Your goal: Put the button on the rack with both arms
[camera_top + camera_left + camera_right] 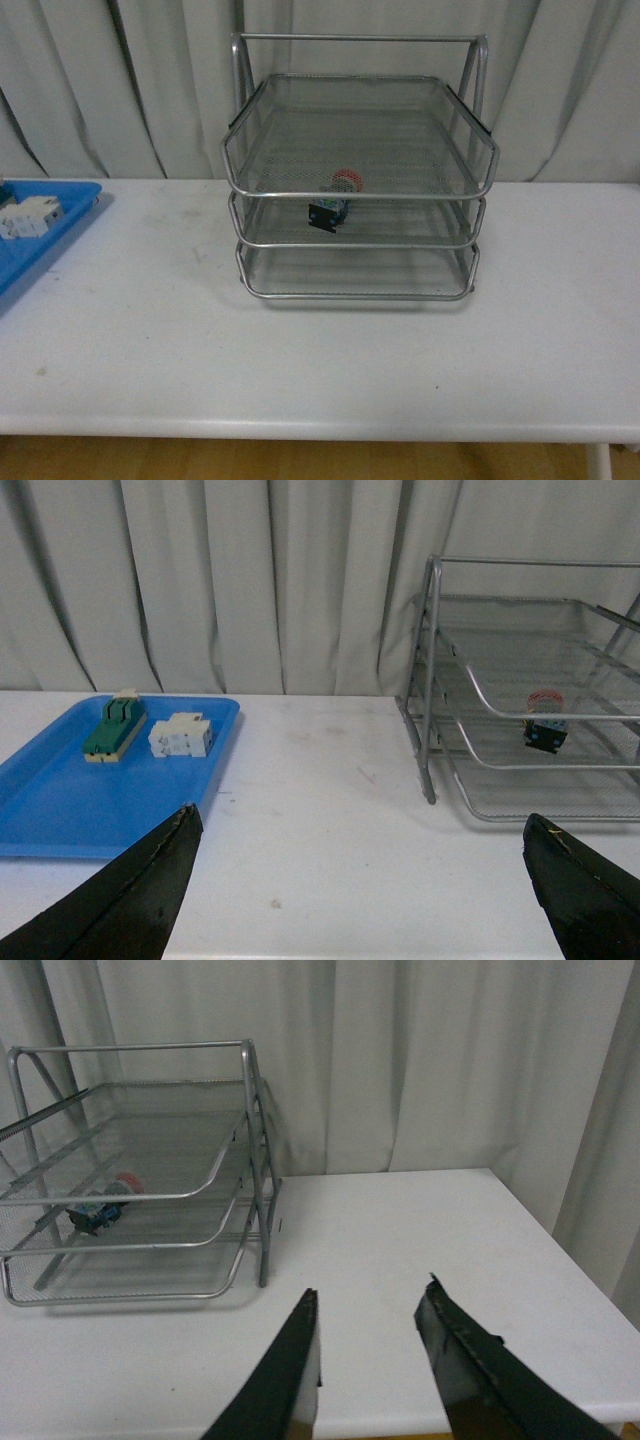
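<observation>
The silver three-tier wire rack (358,195) stands at the back middle of the white table. The button (335,200), with its red cap and black body, lies in the middle tray of the rack; it also shows in the left wrist view (546,723) and the right wrist view (100,1206). Neither arm shows in the front view. My left gripper (362,825) is open and empty, over the table between the blue tray and the rack (520,695). My right gripper (372,1295) is open and empty, over the table to the right of the rack (150,1175).
A flat blue tray (50,235) lies at the table's left edge; in the left wrist view (60,800) it holds a green-and-cream block (113,728) and a white block (180,735). Grey curtains hang behind the table. The table's right edge (560,1250) is near my right gripper.
</observation>
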Robot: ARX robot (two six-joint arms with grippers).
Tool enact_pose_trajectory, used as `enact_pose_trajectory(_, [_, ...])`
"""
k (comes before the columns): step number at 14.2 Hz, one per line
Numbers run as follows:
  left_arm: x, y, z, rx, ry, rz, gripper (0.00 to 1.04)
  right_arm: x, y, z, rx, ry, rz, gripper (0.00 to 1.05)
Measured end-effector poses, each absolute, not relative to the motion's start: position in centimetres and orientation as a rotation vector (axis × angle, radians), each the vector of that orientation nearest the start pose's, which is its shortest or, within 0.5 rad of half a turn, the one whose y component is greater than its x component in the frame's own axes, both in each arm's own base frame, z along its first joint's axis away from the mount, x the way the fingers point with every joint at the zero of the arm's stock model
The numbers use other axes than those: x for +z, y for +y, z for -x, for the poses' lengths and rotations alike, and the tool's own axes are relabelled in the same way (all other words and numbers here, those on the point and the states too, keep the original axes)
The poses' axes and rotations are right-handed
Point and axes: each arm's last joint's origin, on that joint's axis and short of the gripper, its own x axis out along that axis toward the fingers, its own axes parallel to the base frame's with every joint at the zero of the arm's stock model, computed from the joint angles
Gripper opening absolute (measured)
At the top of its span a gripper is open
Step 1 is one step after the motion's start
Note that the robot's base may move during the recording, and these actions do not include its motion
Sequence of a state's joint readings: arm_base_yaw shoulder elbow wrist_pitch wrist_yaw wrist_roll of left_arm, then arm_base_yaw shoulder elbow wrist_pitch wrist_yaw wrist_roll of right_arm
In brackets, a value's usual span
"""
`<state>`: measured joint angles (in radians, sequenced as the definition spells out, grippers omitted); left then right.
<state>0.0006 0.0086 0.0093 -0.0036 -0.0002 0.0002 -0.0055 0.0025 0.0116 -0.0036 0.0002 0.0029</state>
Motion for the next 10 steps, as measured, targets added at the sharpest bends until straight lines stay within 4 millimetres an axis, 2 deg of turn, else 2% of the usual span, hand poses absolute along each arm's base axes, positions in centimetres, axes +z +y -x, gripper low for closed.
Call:
enact_pose_trajectory(1, [16.57, 0.01, -9.77, 0.001, 0.003, 0.000, 0.98, 16.69, -0.05, -9.71, -0.006, -0.006, -0.003, 0.44])
enact_pose_trajectory(3, [16.57, 0.01, -9.77, 0.001, 0.003, 0.000, 0.98, 16.69, -0.05, -9.71, -0.006, -0.006, -0.003, 0.69])
enact_pose_trajectory(6, [16.57, 0.01, -9.77, 0.001, 0.003, 0.000, 0.98, 16.69, -0.05, -9.71, -0.006, -0.006, -0.004, 1.00])
enact_pose_trajectory(10, [16.57, 0.01, -9.77, 0.001, 0.003, 0.000, 0.98, 16.69, -0.05, -9.71, -0.006, -0.006, -0.003, 0.98])
